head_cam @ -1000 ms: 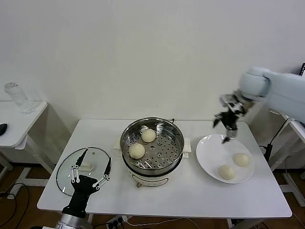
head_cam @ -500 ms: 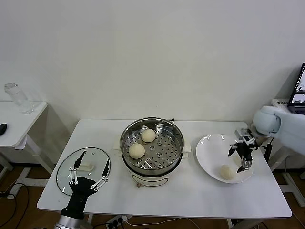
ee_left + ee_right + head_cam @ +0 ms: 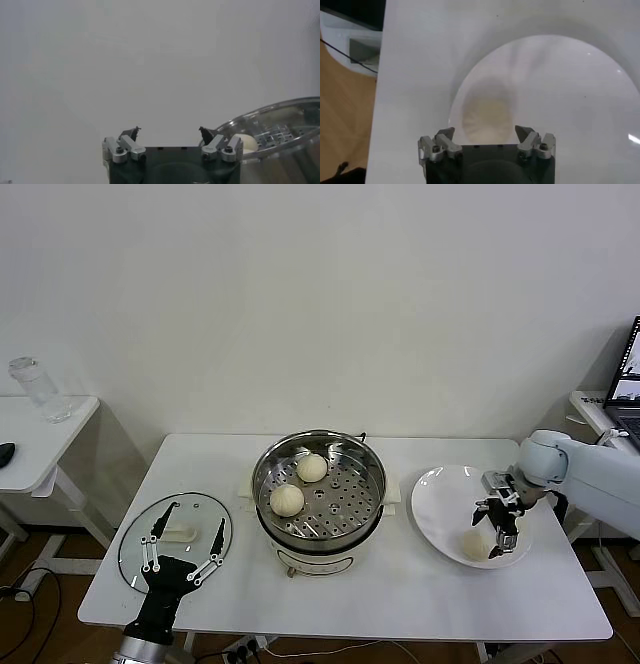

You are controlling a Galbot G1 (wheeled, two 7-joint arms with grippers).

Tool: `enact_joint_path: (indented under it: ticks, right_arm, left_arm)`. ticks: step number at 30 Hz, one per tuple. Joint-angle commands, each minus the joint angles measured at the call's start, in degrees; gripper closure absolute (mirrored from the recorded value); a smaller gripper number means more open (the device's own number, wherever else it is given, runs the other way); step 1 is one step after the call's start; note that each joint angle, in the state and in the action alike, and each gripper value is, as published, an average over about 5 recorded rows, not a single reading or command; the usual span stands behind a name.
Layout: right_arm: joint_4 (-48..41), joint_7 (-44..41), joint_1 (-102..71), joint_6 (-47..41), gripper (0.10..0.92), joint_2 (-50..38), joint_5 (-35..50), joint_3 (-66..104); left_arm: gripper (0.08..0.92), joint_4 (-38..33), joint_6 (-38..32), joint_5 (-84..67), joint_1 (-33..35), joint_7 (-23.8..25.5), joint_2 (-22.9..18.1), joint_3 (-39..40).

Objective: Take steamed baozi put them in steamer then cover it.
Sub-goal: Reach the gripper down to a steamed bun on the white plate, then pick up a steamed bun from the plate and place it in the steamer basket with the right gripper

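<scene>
No writing or brand can be read on anything here. On the white table (image 3: 400, 594) the steamer (image 3: 319, 489) stands in the middle, uncovered, with two baozi on its perforated tray — one (image 3: 311, 468) toward the back, one (image 3: 287, 500) nearer the front left. Its glass lid (image 3: 175, 534) lies flat on the table to the left, well apart from the pot. To the right sits a white plate (image 3: 440, 494); one baozi (image 3: 474, 544) shows on it, and the right gripper hides the part of the plate just behind.

The right gripper (image 3: 499, 526) hangs low over the plate, jaws spread wide and holding nothing; in the right wrist view the bun (image 3: 486, 118) lies on the plate (image 3: 580, 100) just ahead of the open fingers (image 3: 445, 135). The left gripper (image 3: 183, 539) rests over the lid at the table's front left — jaws also open and empty.

A side table (image 3: 45, 434) at far left carries a clear jar (image 3: 36, 388). A laptop (image 3: 625, 379) shows at the right edge.
</scene>
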Motion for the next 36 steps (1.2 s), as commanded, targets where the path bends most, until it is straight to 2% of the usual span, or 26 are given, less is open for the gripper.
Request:
enact_joint_path:
  ticks: [1, 7, 18, 25, 31, 36]
  right_arm:
    - [-2.2, 0.6, -2.9, 0.2, 0.203, 1.6, -0.9, 2.3]
    - [-2.9, 0.6, -3.6, 0.2, 0.215, 2.5, -1.3, 2.8]
    - [-2.4, 0.3, -3.2, 0.2, 0.359, 2.6, -1.3, 2.8]
    - [1.4, -2.0, 3.9, 1.1, 0.372, 1.7, -1.1, 1.0]
    - [5.0, -5.1, 18.5, 9.5, 0.369, 4.2, -0.7, -0.8]
    - [9.1, -5.1, 29.6, 18.4, 0.369, 11.8, -0.8, -3.6]
  left_arm:
    - [0.177, 0.1, -0.1, 0.0, 0.2, 0.0, 0.0, -0.3]
    - [0.177, 0.2, -0.2, 0.0, 0.2, 0.0, -0.1, -0.5]
    - [0.177, -0.1, -0.3, -0.1, 0.7, -0.1, -0.2, -1.1]
    - [0.177, -0.4, -0.3, -0.3, 0.7, -0.1, -0.1, -1.4]
    - [0.177, -0.4, -0.3, -0.3, 0.4, -0.1, 0.1, -1.2]
    - [0.177, -0.7, -0.2, -0.3, 0.3, -0.1, 0.1, -0.8]
